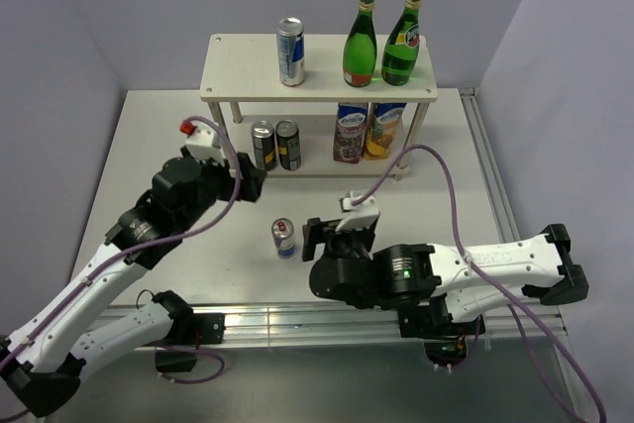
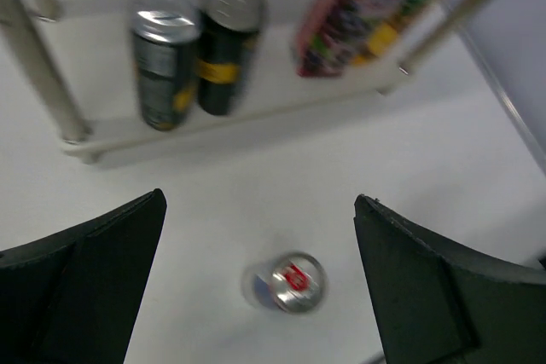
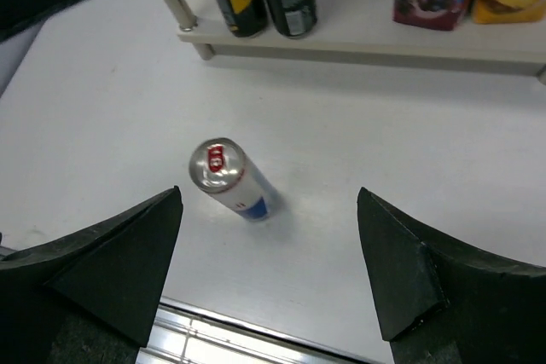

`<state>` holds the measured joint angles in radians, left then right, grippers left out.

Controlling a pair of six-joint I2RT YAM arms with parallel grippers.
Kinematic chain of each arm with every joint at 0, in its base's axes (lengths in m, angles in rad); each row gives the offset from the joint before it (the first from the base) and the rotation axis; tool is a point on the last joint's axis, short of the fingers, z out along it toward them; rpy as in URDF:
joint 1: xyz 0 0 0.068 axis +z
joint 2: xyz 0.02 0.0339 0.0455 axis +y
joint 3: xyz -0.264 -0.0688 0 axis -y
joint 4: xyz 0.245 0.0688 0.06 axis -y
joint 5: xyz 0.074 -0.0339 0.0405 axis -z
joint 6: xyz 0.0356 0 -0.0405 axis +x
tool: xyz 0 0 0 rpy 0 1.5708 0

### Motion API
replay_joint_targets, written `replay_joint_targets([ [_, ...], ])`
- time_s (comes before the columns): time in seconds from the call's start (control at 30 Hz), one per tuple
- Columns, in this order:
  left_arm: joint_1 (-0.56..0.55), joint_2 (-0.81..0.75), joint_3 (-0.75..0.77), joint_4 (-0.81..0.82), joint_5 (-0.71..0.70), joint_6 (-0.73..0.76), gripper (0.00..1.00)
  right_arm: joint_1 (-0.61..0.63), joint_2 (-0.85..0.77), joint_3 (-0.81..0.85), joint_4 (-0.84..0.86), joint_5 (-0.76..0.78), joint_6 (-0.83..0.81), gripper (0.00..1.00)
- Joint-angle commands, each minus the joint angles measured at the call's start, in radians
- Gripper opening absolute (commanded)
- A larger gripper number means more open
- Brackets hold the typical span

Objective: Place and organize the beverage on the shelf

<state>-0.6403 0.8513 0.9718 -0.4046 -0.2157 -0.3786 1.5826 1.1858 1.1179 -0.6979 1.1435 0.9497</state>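
Two white robot arms [image 1: 99, 289], both claws spread open.
The left claw [image 1: 252, 182] reaches diagonally forward, jaws wide apart; the right claw [image 1: 340, 233] sits on an arm folded leftward, jaws parted, pointing away.

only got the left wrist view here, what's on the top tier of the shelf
Observer: A blue and silver can, a left green bottle and a right green bottle stand upright on the top board of the shelf.
Operator: ok and where's the right gripper, is it on the loose can
Observer: No. The right gripper is open and sits just right of the loose can, which stands on the table untouched.
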Motion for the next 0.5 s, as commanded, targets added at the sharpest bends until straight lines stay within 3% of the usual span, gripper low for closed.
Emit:
replay_joint_targets([
  [0.0, -0.216, -0.049, -0.021, -0.062, -0.065, -0.113, 0.99, 0.042, -0.046, -0.009, -0.411, 0.125, 0.410, 0.90],
  [0.17, -0.453, -0.136, -0.082, -0.167, -0.325, -0.285, 0.99, 0.071, -0.035, -0.026, -0.747, 0.128, 0.716, 0.90],
  [0.2, -0.523, -0.146, -0.106, -0.181, -0.358, -0.337, 0.99, 0.077, -0.038, -0.035, -0.746, 0.121, 0.718, 0.90],
  [0.37, -0.651, -0.060, -0.169, -0.220, -0.461, -0.486, 0.98, 0.093, -0.087, -0.113, -0.733, 0.093, 0.775, 0.90],
  [0.47, -0.813, 0.031, -0.205, -0.253, -0.658, -0.661, 0.98, 0.094, -0.095, -0.121, -0.746, 0.093, 0.796, 0.90],
])
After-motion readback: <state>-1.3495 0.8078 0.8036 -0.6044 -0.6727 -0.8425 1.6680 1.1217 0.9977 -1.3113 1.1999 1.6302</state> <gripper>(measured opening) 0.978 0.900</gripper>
